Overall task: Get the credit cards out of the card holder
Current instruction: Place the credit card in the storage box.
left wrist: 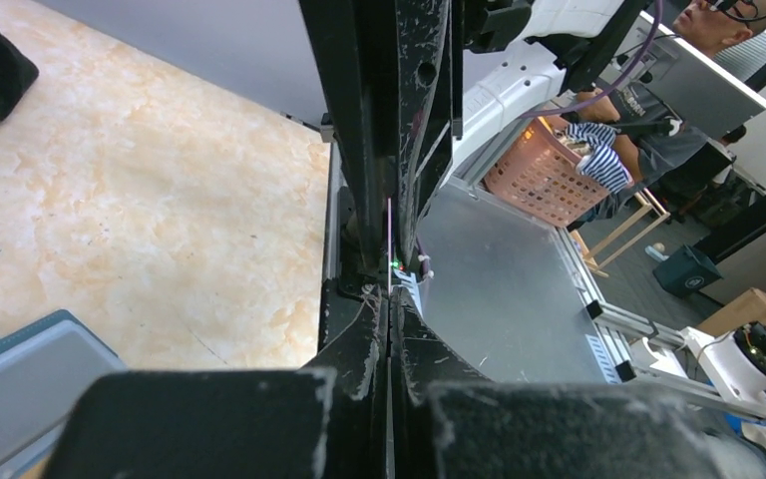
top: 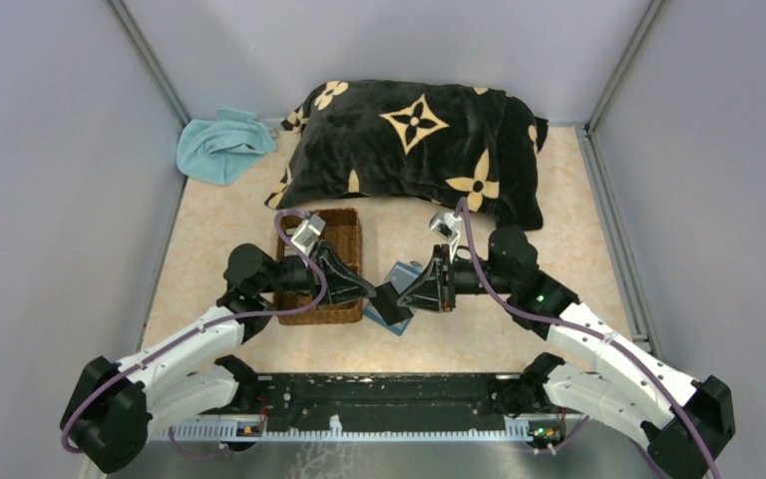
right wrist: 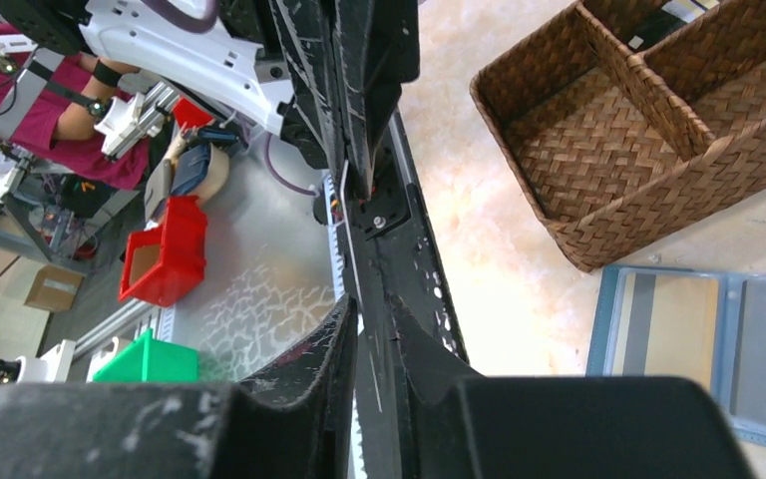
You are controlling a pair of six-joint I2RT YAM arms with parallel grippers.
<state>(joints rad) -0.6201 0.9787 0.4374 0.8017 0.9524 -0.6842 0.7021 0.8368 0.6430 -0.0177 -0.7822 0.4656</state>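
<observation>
Dark credit card (top: 387,298) tight in left tool (top: 369,291) (right tool (top: 406,292) slightly agape), card holder (right wrist: 725,334) below.

At the back of your worktop (top: 209,254) lies the pillow (top: 414,150), with the cloth (top: 221,146) to its left. The tray (top: 345,232) sits in front of the pillow. Just right of the tray lies the card holder (top: 405,271). Over it, a card (top: 386,300) sits between your left claw (top: 367,291) and right claw (top: 407,294).
</observation>
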